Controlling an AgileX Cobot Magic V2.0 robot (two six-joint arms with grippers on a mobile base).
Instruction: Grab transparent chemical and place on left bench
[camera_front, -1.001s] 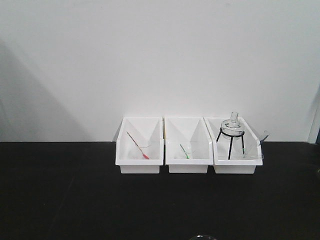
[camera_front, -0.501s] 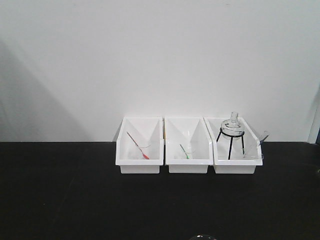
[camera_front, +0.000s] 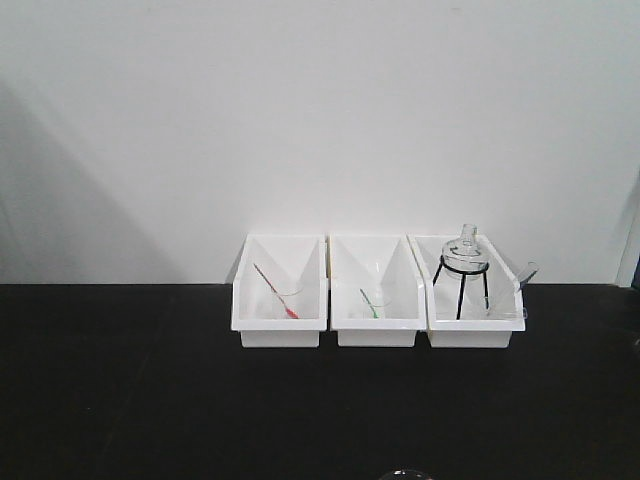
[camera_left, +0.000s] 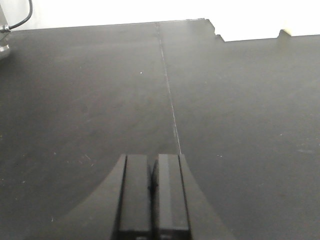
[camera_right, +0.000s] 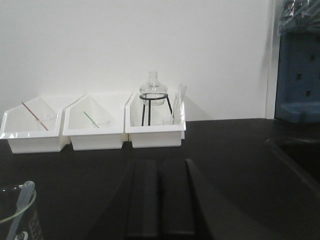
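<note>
Looking from the front, Mia, what do you get?

Mia: Three white bins side by side on the black tabletop (camera_front: 120, 400), against the white wall. The left bin (camera_front: 280, 335) holds a red-filled pipette (camera_front: 274, 291), the middle bin (camera_front: 376, 335) a green-filled one (camera_front: 369, 303). The right bin (camera_front: 475, 335) holds a black tripod (camera_front: 462, 285) carrying a glass flask (camera_front: 466, 243). The transparent chemical (camera_front: 526, 271) leans at that bin's right end, its upper end sticking out above the rim. Neither arm appears in this view, only a curved glass rim (camera_front: 405, 474) at the bottom edge.

Tom: The right wrist view explains that rim. A beaker (camera_right: 12, 215) stands near, low on the left, with a second clear dropper (camera_right: 22, 200) in it. The marks on its wall are too blurred to read.

Mia: And the transparent chemical there?

Tom: It (camera_right: 181, 95) leans in the right bin just beside the tripod, well apart from the right gripper (camera_right: 160, 200), whose jaws are pressed together. A blue fixture (camera_right: 300, 65) at the far right shows in this view alone.

Mia: And the left wrist view?

Tom: Bare tabletop crossed by a thin seam (camera_left: 170, 100). The left gripper (camera_left: 153, 195) has its jaws pressed together, pinching nothing. A cable (camera_left: 22, 17) shows in the top left corner.
</note>
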